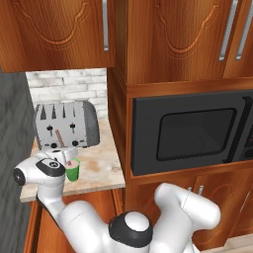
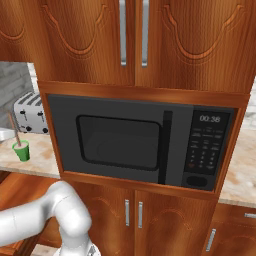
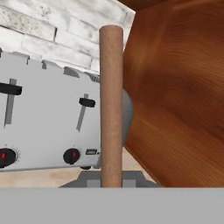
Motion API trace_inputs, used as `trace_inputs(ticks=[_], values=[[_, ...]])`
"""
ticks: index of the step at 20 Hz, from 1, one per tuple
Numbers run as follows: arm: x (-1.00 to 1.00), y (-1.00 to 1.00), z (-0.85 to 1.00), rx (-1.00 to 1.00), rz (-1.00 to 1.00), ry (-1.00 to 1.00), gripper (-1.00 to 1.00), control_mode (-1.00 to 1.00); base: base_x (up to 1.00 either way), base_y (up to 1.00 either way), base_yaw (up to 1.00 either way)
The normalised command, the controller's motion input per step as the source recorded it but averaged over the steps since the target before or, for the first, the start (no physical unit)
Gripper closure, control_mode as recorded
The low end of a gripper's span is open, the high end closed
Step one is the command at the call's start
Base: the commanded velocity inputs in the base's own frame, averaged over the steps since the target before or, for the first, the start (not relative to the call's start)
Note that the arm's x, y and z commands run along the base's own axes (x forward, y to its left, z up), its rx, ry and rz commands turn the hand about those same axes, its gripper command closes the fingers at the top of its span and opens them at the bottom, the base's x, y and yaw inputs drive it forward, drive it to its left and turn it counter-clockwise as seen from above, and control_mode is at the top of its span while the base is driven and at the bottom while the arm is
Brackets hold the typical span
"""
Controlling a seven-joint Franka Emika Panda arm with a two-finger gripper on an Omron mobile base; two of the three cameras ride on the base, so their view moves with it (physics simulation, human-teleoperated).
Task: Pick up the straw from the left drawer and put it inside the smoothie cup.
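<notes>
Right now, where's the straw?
The straw stands tilted in the green cup on the counter, just in front of the toaster, far left in the right base view.

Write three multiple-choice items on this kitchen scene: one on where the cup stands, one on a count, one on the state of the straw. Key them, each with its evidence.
1. Where does the cup stand?
A. on the counter in front of the toaster
B. inside the microwave
C. on the floor

2. How many lever slots show on the toaster's front?
A. one
B. two
C. four

3. How does the straw stand?
A. flat on the counter
B. upright, its lower end in the cup
C. snapped in two

Key:
1 A: the left base view shows the green cup on the counter just before the toaster.
2 B: the hand view shows two slots, each with a dark lever.
3 B: the right base view shows the straw rising from the cup's rim; the hand view shows it upright close before the gripper, whose fingers are too hidden to judge.
</notes>
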Motion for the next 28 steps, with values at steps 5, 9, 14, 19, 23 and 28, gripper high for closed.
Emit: trace_inputs(ticks=[5,9,14,19,23,28], values=[[0.20,0.12,-0.05,-0.01,0.00,0.00,1.00,-1.00,0.00,0.00,0.00],[0.05,0.11,-0.12,-0.02,0.00,0.00,1.00,-1.00,0.00,0.00,0.00],[-0.05,0.00,-0.18,0.00,0.00,0.00,1.00,-1.00,0.00,0.00,0.00],[-0.06,-0.13,-0.14,0.00,0.00,-0.01,1.00,-1.00,0.00,0.00,0.00],[0.00,-0.23,-0.17,0.00,0.00,0.00,1.00,-1.00,0.00,0.00,0.00],[0.00,-0.27,-0.22,0.00,0.00,0.00,-1.00,-1.00,0.00,0.00,0.00]])
